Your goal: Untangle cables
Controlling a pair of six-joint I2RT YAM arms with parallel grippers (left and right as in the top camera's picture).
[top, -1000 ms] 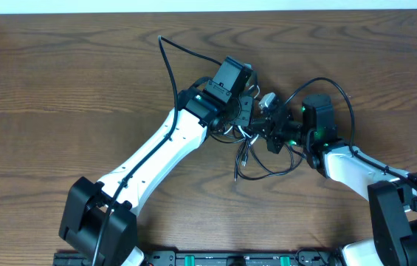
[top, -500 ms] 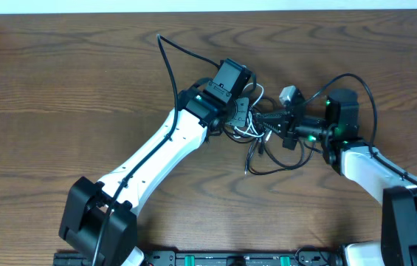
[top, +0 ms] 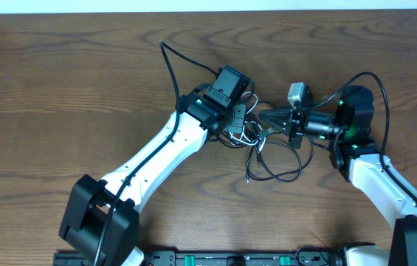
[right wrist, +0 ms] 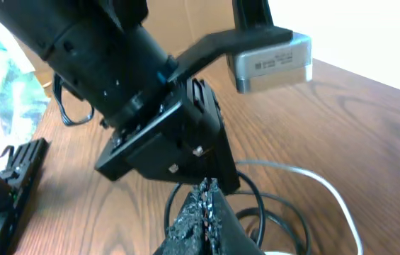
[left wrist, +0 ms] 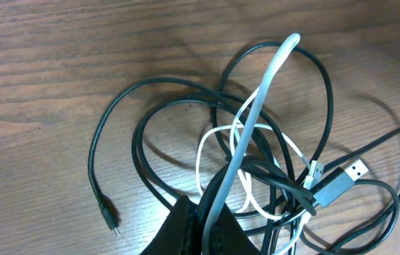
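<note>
- You had the left gripper (top: pixel 242 120) clamped on the white cord (left wrist: pixel 253 117), with a strand rising straight out of its closed tips.
- Your right gripper (top: pixel 263 116) pointed at the left one, just beside it, jaws pressed together. Whether they pinched a strand could not be told.
- The tangle (top: pixel 256 137) lay on the table (top: pixel 83 89) between both grippers and spilled toward the arm bases, with the black cord (left wrist: pixel 101 122) looping around the white one.
</note>
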